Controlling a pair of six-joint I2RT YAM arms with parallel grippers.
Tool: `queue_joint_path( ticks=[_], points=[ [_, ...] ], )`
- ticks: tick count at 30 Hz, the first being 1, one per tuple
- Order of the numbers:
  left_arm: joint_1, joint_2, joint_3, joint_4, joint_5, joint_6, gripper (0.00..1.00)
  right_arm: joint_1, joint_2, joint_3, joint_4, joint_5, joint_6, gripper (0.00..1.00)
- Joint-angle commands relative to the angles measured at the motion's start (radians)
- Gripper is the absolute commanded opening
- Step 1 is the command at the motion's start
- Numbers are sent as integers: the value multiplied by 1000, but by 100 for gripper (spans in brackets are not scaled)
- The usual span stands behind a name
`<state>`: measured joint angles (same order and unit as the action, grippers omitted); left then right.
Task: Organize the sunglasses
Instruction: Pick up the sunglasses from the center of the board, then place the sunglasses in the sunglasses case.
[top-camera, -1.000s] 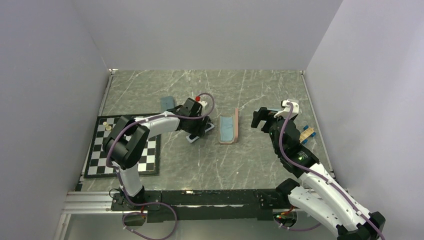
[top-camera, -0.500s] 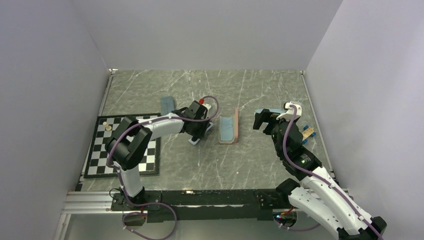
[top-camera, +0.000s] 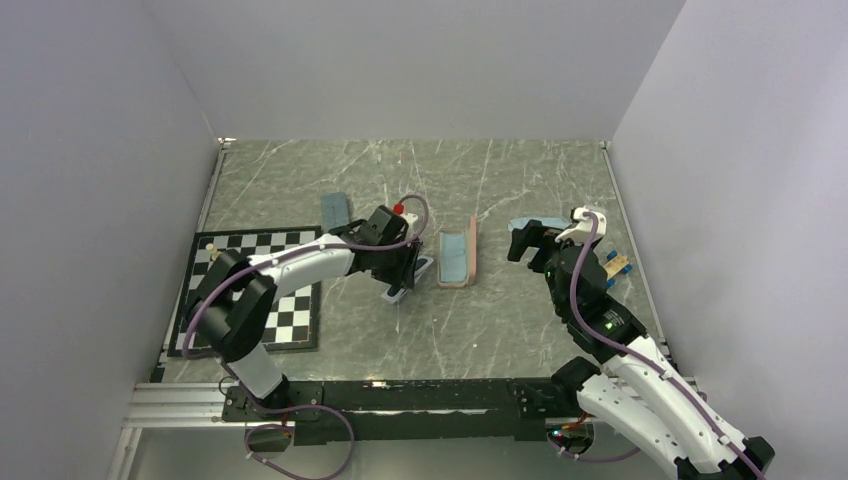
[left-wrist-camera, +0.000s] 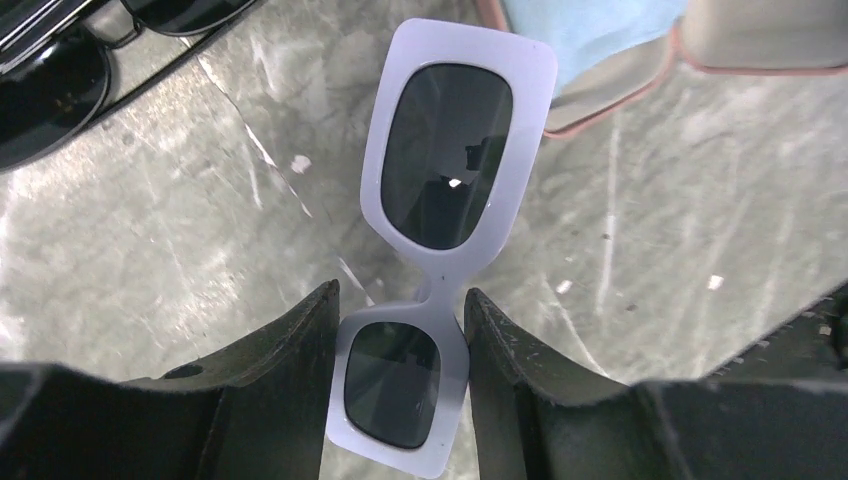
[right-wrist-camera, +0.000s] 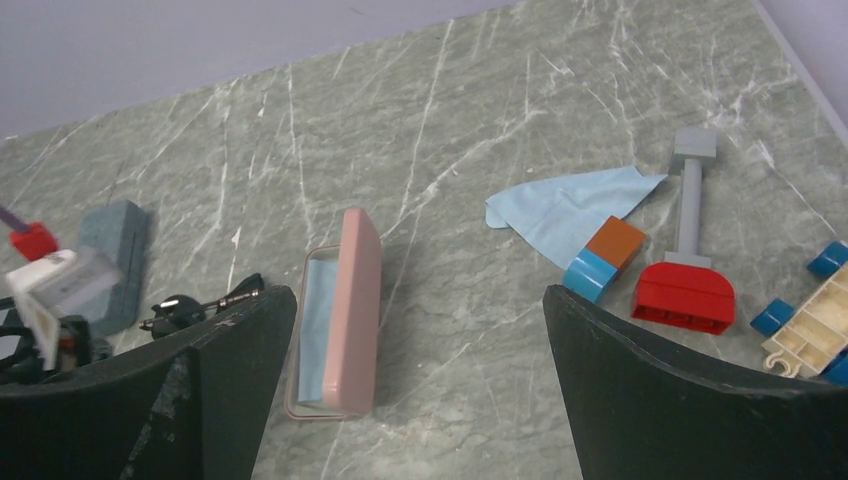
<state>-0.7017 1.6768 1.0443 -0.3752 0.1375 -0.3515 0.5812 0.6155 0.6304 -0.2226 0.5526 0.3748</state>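
While the left gripper (left-wrist-camera: 400, 335) is clenching the chunky white-framed sunglasses (left-wrist-camera: 445, 170) mid-frame, thin black-framed sunglasses (left-wrist-camera: 50, 80) are lying upper left, an open pink case (left-wrist-camera: 610, 95) upper right. The right gripper (right-wrist-camera: 415, 330) is hanging released.

place: robot lab | cues: bare walled enclosure (top-camera: 420, 60); marble-look table (top-camera: 480, 320)

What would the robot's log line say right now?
left gripper: shut on white sunglasses | right gripper: open, empty | pink case: open
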Motion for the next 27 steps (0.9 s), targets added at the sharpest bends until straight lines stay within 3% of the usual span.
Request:
queue_joint_path(
  ticks=[1, 4, 11, 16, 21, 27],
  points=[
    [-4, -107, 10, -19, 31, -107, 13, 1, -16, 17, -30, 50, 46, 100],
    [-4, -119, 51, -47, -41, -187, 12, 2, -16, 20, -48, 113, 98, 100],
    [-6, -26, 152, 42, -3, -335, 13, 1, 14, 16, -59, 197, 235, 100],
    [-28, 99, 262, 63, -17, -447, 14, 2, 41, 22, -67, 201, 250, 100],
    [-63, 213, 366, 21, -125, -538, 14, 2, 44, 14, -77, 226, 262, 100],
    [-98, 292, 436, 23, -199, -568, 14, 2, 32, -5, -64, 243, 254, 100]
  ],
)
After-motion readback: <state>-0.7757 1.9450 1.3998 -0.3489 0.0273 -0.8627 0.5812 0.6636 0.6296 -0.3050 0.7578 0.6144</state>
